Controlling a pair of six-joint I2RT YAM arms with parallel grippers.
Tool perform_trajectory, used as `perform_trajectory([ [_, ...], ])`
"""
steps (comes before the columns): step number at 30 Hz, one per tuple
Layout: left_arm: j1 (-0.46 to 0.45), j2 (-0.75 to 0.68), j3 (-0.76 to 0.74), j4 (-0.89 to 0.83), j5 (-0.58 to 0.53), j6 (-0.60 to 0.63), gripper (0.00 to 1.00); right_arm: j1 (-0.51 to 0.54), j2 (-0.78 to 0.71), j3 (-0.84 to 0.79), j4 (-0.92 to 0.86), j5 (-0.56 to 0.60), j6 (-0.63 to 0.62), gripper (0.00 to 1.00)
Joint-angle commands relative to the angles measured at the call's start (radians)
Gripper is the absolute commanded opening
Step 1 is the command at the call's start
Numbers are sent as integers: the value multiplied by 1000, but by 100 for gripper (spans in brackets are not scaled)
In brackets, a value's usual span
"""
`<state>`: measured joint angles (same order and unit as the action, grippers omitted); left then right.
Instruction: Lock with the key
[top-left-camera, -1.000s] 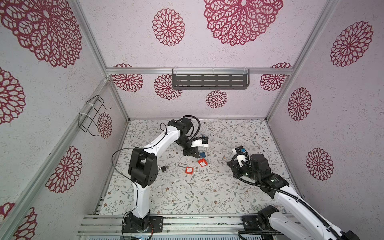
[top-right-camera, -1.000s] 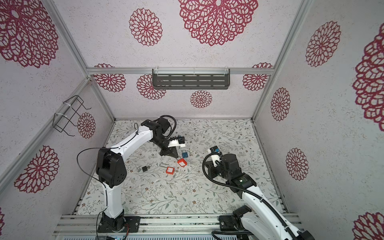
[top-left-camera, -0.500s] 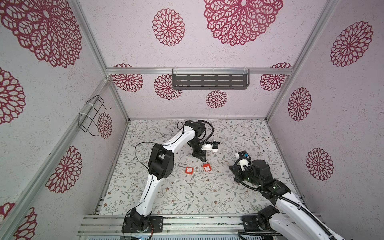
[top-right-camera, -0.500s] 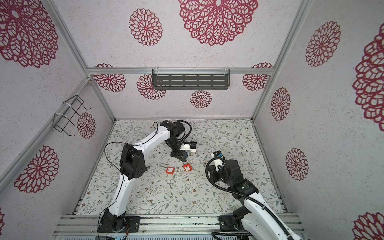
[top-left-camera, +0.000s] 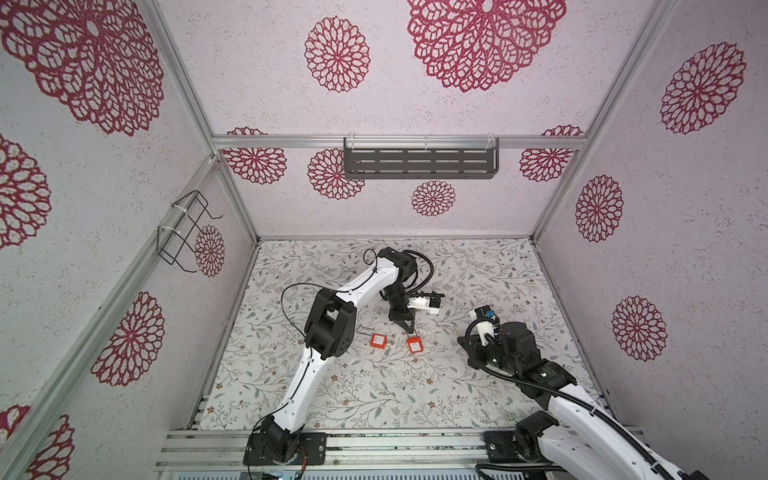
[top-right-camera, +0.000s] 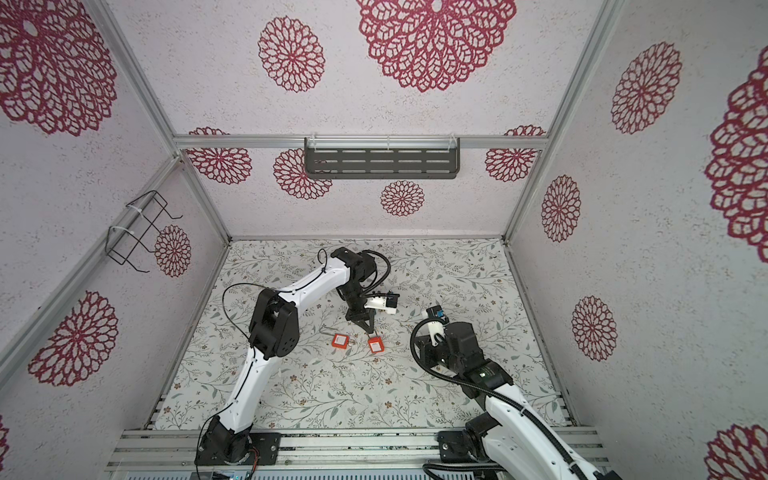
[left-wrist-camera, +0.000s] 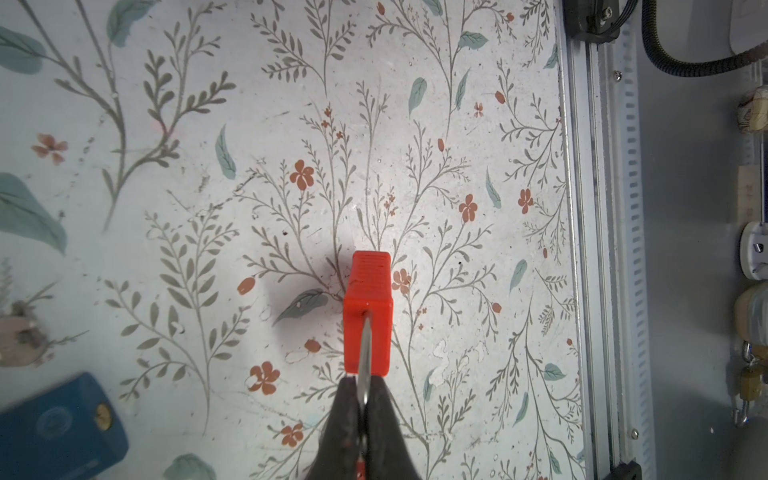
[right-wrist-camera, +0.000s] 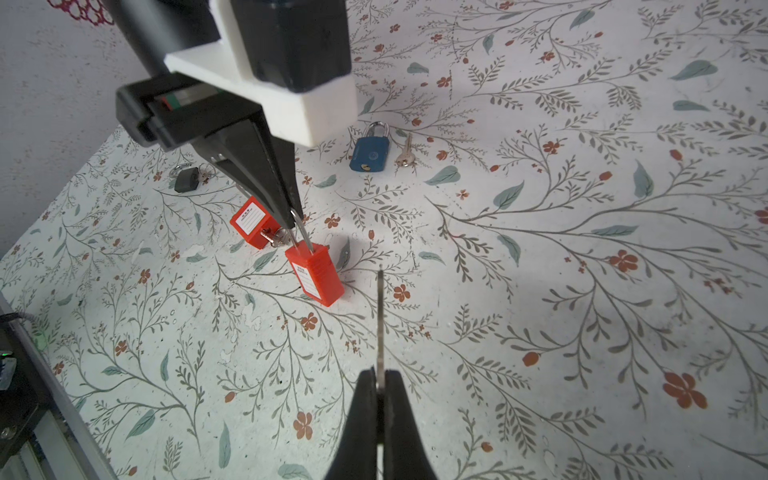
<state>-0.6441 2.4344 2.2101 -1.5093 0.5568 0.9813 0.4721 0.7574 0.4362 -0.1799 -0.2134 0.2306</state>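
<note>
Red plastic padlock, held by its steel shackle in the clamped left claw at the floral surface, at 3 o'clock of a second red padlock. Right claw pinches the thin steel key, apart from the lock; setting both down remains.
</note>
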Motion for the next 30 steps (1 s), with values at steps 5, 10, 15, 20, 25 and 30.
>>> perform_trajectory([
  [5,-31,32,33,25,-24,-6,5,3,-4,-17,57,2,51,0],
  [10,-40,32,27,92,-96,-55,13,4,-9,-27,57,4,53,0],
  [15,-49,28,17,148,-141,-69,19,4,-10,-43,71,3,63,0],
  [20,-58,33,4,209,-184,-99,19,4,-2,-48,85,3,69,0],
  [25,-67,41,-4,257,-196,-120,20,4,12,-49,93,6,71,0],
  [30,-71,53,-16,274,-195,-136,20,4,21,-49,96,14,75,0],
])
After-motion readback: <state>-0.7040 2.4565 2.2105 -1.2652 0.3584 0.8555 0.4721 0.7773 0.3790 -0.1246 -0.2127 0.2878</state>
